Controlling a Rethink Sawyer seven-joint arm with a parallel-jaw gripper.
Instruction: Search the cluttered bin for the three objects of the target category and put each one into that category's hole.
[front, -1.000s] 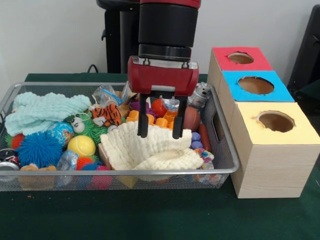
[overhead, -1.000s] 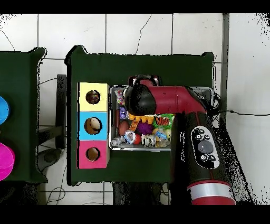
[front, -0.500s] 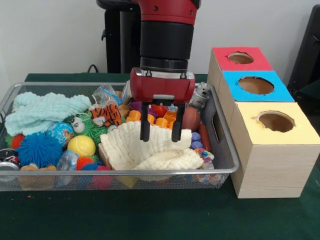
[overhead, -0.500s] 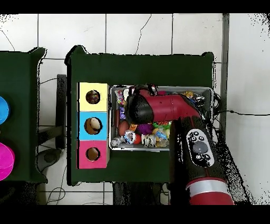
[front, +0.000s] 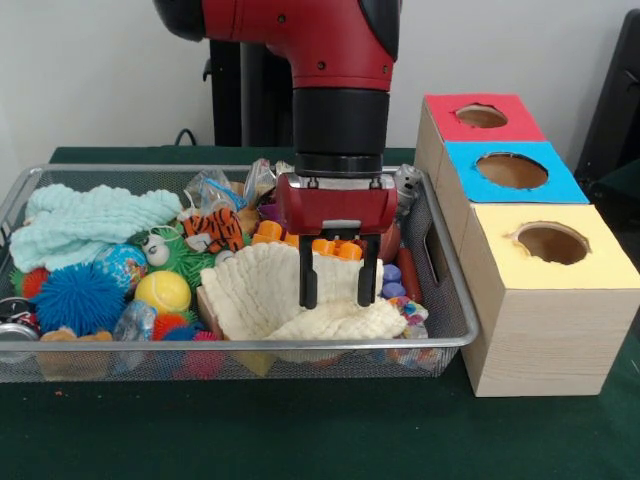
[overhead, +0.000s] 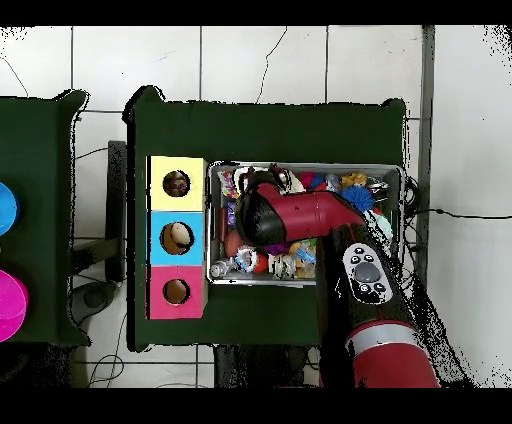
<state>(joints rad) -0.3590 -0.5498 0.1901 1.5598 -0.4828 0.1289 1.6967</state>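
Gripper (front: 337, 296) has shifted toward the boxes' side of the bin and dropped lower since a second ago.

Front view: jaws parted, empty, tips at the cream cloth (front: 280, 295) near the wire bin's (front: 445, 335) front rim; orange pieces (front: 268, 231) just behind. Target category not identifiable; search step, I judge. Overhead view: arm (overhead: 300, 215) covers the bin's box-side half; three-hole box (overhead: 176, 238) beside it on the desk. Next: close on the cloth and lift it clear.

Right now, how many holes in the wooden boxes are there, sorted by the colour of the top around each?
Red-topped box hole: 1
Blue-topped box hole: 1
Yellow-topped box hole: 1
Total: 3
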